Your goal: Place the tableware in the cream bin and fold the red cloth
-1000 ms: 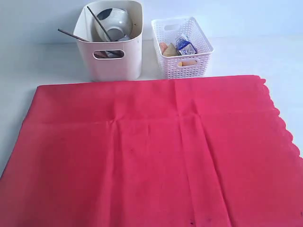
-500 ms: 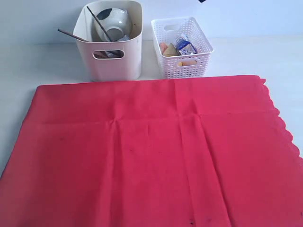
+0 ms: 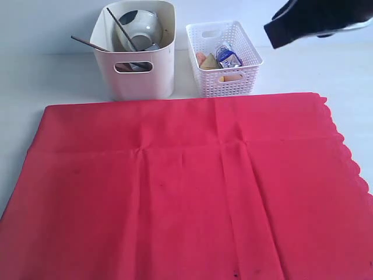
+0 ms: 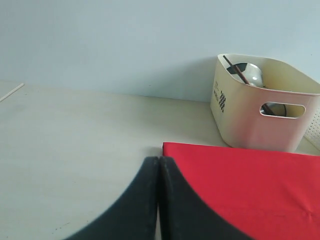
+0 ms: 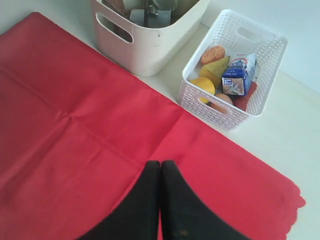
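The red cloth point(image 3: 186, 186) lies spread flat over the table, with its scalloped edge on the right. Behind it stands the cream bin point(image 3: 137, 76), holding tableware: a pale bowl point(image 3: 143, 23) and dark chopsticks point(image 3: 87, 42) that poke over the rim. My right gripper point(image 3: 273, 34) hangs shut and empty high at the upper right, near the lattice basket. Its wrist view has the shut tips point(image 5: 160, 164) over the cloth point(image 5: 75, 140). My left gripper point(image 4: 159, 160) is shut and empty, held well above the table beside the cloth's corner point(image 4: 250, 185), and the bin point(image 4: 260, 120) stands beyond it.
A white lattice basket point(image 3: 224, 58) stands right of the cream bin and holds a milk carton point(image 5: 239, 75), a lemon point(image 5: 202, 86) and other food. Bare pale table surrounds the cloth at the back and left point(image 4: 75, 140).
My right arm has come into the exterior view at the upper right, where only a dark speck showed before. The cloth, bin and basket have not moved.
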`<state>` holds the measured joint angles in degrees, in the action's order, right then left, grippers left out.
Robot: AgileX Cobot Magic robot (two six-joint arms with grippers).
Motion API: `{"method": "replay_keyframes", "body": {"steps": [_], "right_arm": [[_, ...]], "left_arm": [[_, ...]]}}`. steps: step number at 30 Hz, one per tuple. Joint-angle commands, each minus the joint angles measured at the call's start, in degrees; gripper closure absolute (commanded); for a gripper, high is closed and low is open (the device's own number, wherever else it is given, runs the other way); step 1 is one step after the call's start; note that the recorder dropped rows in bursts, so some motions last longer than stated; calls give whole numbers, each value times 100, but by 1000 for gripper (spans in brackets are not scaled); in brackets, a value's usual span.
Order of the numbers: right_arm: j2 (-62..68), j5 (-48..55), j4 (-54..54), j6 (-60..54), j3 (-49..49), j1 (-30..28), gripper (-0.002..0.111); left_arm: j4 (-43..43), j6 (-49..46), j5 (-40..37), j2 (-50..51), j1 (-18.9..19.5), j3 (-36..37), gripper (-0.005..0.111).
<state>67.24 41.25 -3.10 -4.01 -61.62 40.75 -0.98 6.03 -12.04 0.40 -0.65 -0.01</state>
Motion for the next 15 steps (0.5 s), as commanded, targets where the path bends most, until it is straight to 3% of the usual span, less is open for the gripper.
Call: {"method": "replay_keyframes", "body": {"steps": [1, 5, 10, 15], "right_arm": [[-420, -1158, 18, 401, 801, -10, 108], [-662, -2040, 42, 401, 1528, -10, 108], [-576, -2292, 63, 401, 2170, -10, 108], [-90, -2721, 310, 446, 2653, -10, 108]], "left_arm": [[14, -6, 27, -40, 7, 1, 104], [14, -6, 27, -40, 7, 1, 104], [15, 60, 234, -40, 7, 1, 104], [35, 1382, 888, -40, 7, 1, 104]]}}
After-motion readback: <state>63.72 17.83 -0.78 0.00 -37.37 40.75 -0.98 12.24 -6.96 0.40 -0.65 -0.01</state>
